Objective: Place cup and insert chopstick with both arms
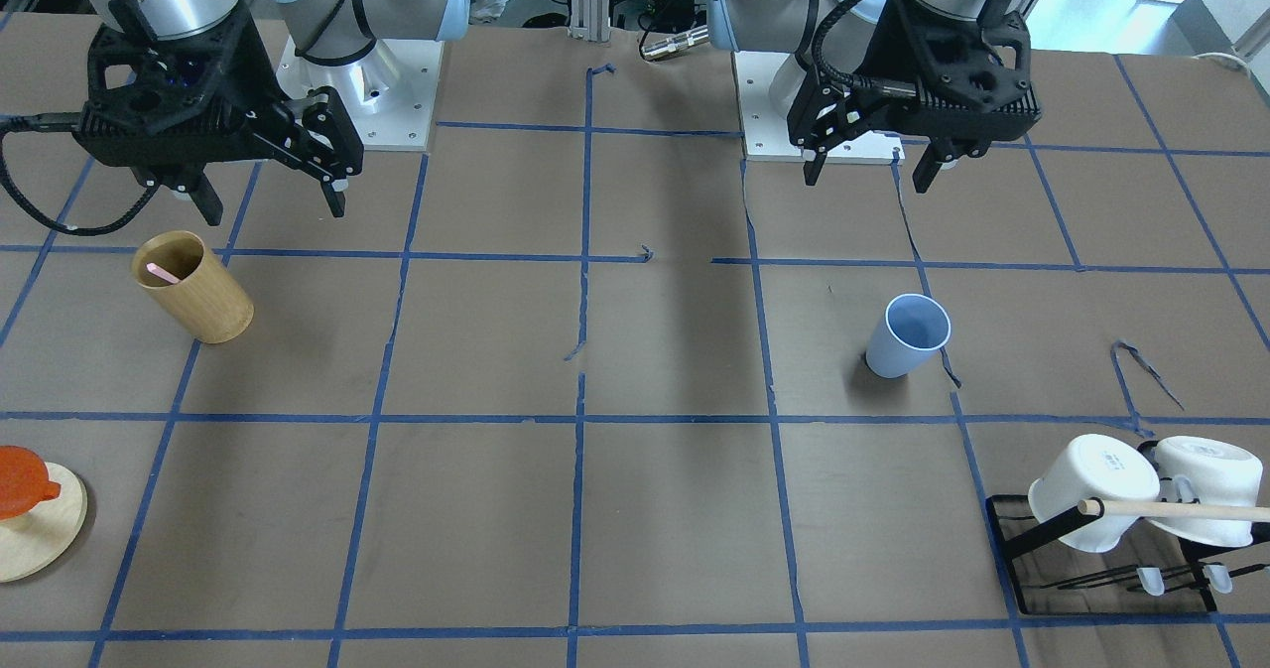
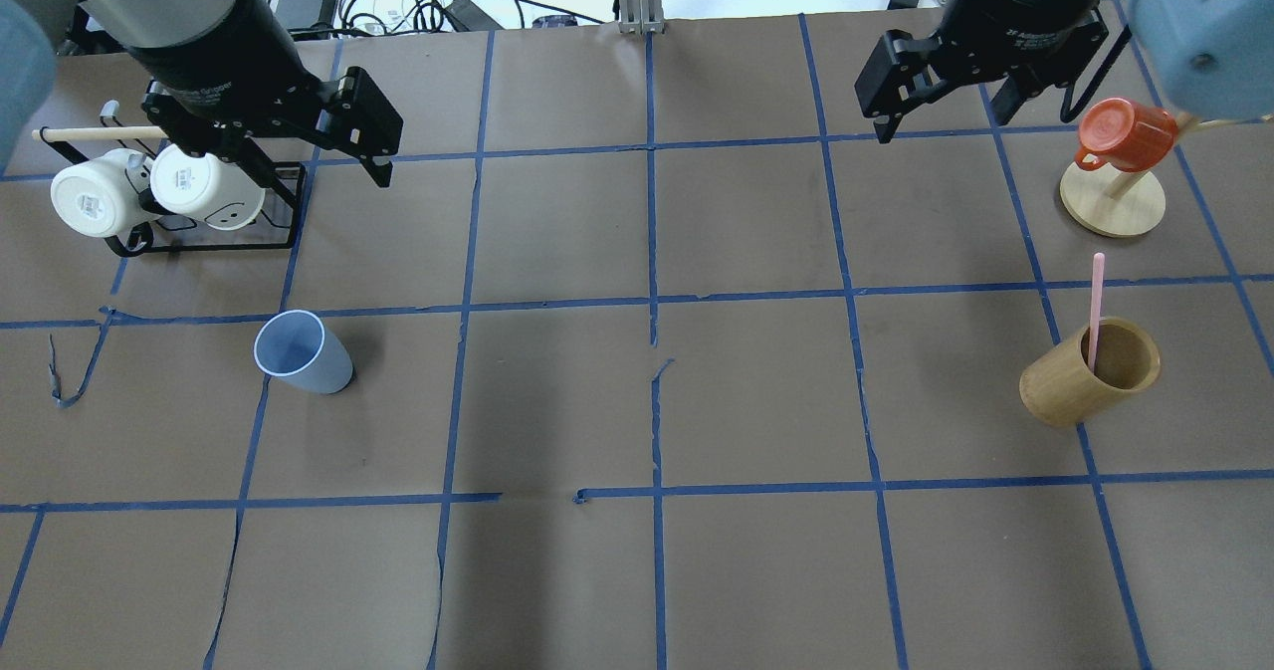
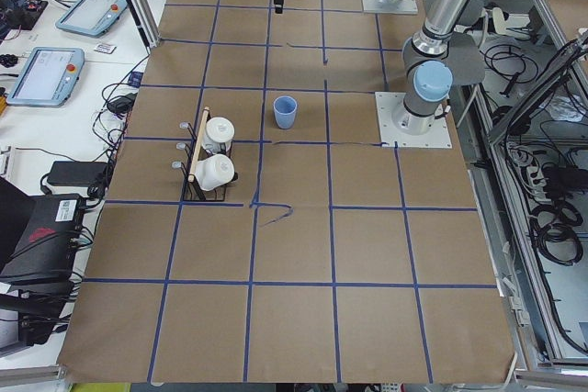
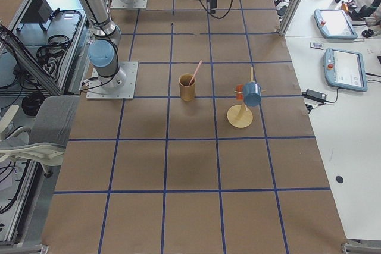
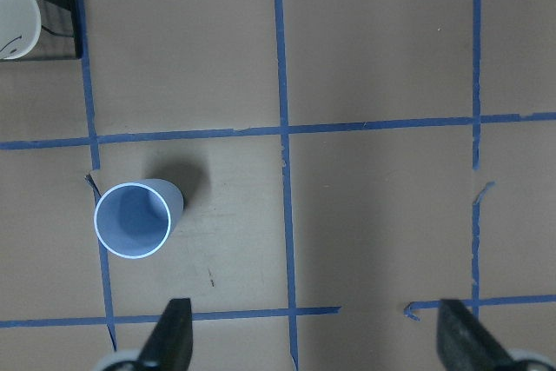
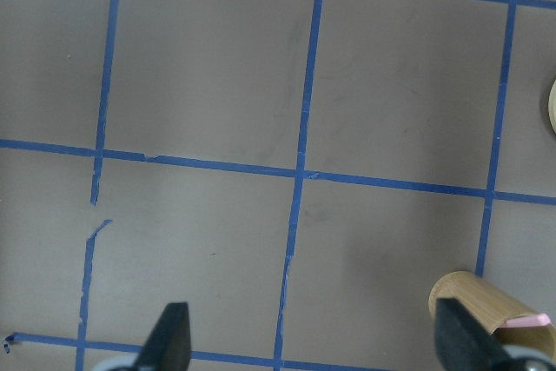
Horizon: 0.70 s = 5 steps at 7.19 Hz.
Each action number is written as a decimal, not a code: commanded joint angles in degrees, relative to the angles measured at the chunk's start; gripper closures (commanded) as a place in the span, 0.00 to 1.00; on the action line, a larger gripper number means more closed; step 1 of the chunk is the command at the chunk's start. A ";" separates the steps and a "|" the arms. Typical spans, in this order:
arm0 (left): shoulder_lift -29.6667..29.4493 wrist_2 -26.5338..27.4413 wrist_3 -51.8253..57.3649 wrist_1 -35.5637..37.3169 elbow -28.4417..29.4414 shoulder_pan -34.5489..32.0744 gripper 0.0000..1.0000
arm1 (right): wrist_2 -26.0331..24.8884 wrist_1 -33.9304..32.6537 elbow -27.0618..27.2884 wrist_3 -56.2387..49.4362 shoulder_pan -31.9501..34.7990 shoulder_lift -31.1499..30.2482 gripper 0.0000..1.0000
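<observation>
The light-blue cup [image 2: 302, 351] stands upright on the table's left part; it also shows in the front view [image 1: 908, 335] and the left wrist view [image 5: 135, 217]. A pale-pink chopstick [image 2: 1096, 307] leans inside a tan wooden cylinder [image 2: 1085, 376] on the right; its end shows in the front view [image 1: 162, 273] and the right wrist view [image 6: 527, 321]. My left gripper [image 2: 279, 167] is open and empty, high above the table [image 1: 868, 177] beyond the cup. My right gripper [image 2: 941, 117] is open and empty, high and apart from the cylinder [image 1: 275, 209].
A black rack [image 2: 199, 242] with two white mugs [image 2: 95, 197] and a long wooden rod stands at the far left. An orange mug [image 2: 1125, 132] hangs on a round wooden stand [image 2: 1113, 202] at the far right.
</observation>
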 commanded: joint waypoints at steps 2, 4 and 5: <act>0.04 0.00 0.00 -0.03 -0.01 0.00 0.00 | 0.26 -0.20 0.04 -0.06 -0.02 0.08 0.00; 0.13 0.00 0.00 -0.03 -0.01 0.00 0.00 | -0.08 -0.20 0.04 -0.58 -0.28 0.08 0.00; 0.13 0.00 -0.09 -0.03 -0.01 0.00 0.00 | -0.61 -0.11 0.13 -0.15 -0.46 0.08 0.00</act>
